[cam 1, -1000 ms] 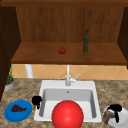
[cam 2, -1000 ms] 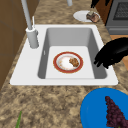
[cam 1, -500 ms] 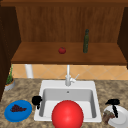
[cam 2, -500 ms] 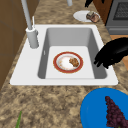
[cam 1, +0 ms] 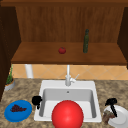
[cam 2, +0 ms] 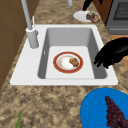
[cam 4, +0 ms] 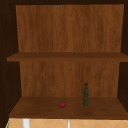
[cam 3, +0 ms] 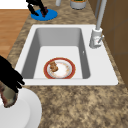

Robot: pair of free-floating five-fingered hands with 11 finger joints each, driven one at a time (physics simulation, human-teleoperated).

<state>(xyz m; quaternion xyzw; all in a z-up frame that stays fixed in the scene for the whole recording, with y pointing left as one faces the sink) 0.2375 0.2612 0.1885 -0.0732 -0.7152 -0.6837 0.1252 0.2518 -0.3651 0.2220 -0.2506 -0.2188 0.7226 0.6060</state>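
Observation:
My left hand [cam 1: 37, 100] hovers over the sink's left rim [cam 1: 40, 110], fingers relaxed and holding nothing; in the left side view the left hand [cam 2: 112, 52] hangs over the basin edge next to the blue plate [cam 2: 100, 110]. Above a white plate [cam 1: 121, 118], my right hand [cam 1: 111, 102] points its loose fingers down at a brown piece of food [cam 1: 108, 116]. From the right side, the right hand [cam 3: 10, 75] is directly over that food [cam 3: 8, 97]. A red-rimmed plate [cam 2: 68, 62] with a brown morsel lies in the sink.
The blue plate [cam 1: 18, 110] of dark grapes [cam 1: 17, 108] sits left of the sink. A faucet [cam 1: 68, 77] stands behind the basin. A red fruit [cam 4: 62, 104] and a green bottle [cam 4: 86, 95] stand on the lower shelf. A potted plant [cam 1: 9, 81] is at far left.

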